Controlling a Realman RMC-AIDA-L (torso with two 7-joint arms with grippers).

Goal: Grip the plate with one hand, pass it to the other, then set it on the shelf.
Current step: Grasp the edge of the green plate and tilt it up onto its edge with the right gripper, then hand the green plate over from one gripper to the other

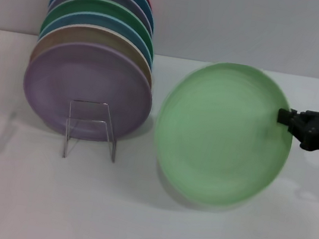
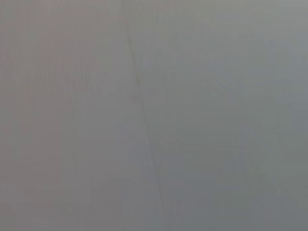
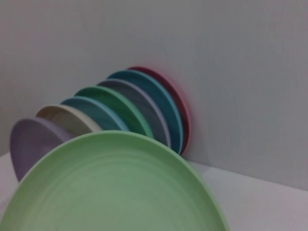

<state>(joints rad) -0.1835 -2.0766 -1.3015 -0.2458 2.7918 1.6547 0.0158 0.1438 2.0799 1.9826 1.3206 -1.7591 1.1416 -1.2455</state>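
The right gripper [image 1: 284, 118] comes in from the right side of the head view. Its black fingers are closed on the right rim of the plate [image 1: 224, 135], pinching it. The plate is pale green and stands almost upright, facing the camera, with its low edge just over the white table [image 1: 132, 223]. It looks a little smeared.

Left of the plate, a small gap away, is the shelf [image 1: 91, 128], a thin wire frame near the middle of the table. It stands right in front of a lilac plate [image 1: 86, 87]. That plate is the front one in a row of plates [image 1: 99, 23] leaning back toward the wall [image 1: 251, 25] at the table's back edge.

The right wrist view does not show the fingers. It shows the plate [image 3: 110, 187] from close up, filling the low part, and the row [image 3: 125, 110] from the side: lilac, cream, blue, green, grey, teal and red, with the red one against the wall.

The left wrist view shows only a plain grey surface. The left gripper is in no view, so its fingers cannot be told
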